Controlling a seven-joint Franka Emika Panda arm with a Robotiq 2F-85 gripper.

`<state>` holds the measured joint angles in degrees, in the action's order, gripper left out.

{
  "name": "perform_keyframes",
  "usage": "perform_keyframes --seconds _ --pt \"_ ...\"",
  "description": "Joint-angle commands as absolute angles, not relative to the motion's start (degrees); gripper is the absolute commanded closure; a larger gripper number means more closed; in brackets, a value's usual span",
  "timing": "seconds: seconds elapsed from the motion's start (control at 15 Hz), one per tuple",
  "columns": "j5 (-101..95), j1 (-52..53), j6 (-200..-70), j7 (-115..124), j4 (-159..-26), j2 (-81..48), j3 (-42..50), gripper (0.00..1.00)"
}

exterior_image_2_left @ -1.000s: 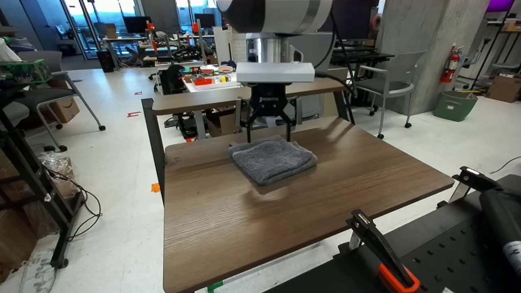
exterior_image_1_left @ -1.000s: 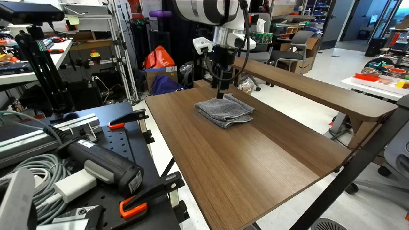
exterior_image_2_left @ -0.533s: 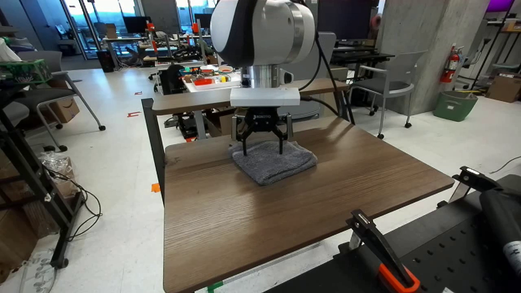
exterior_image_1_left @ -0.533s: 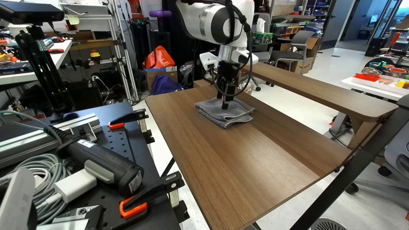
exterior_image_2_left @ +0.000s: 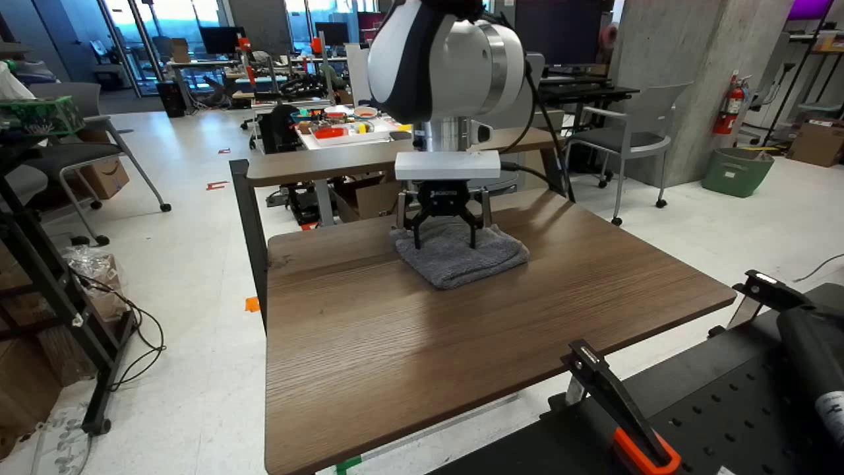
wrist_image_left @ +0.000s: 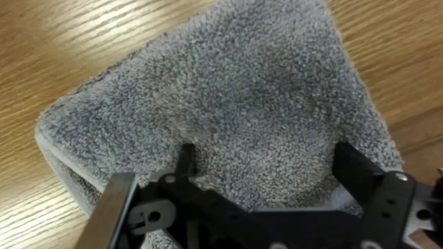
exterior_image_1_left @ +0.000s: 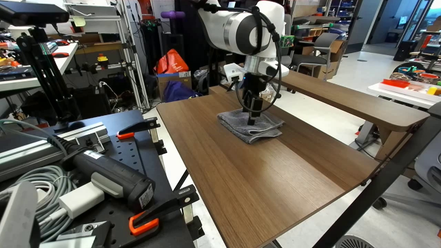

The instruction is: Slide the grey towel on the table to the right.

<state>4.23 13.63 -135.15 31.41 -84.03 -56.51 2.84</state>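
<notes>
In the wrist view we lose part of the towel (wrist_image_left: 249, 86) off the edge at 12 o'clock, and blurred fingers (wrist_image_left: 354, 169) hide more toward 6. In an exterior view we find the arm (exterior_image_2_left: 455, 72) cropped at 12, the lettering (exterior_image_2_left: 448, 193) above the fingers too blurred to read. In an exterior view, the counter (exterior_image_1_left: 275, 193) is cut off at 6 o'clock, a chair (exterior_image_1_left: 429, 156) at 3.
</notes>
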Motion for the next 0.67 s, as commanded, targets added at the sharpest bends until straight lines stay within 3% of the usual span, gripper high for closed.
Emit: perform_keyframes --seconds 0.0,0.6 --pt "6.5 10.3 -137.4 32.3 -86.1 -56.3 4.2 0.0" --pt "17.0 -2.1 -137.8 32.8 -87.7 -55.7 5.0 0.0"
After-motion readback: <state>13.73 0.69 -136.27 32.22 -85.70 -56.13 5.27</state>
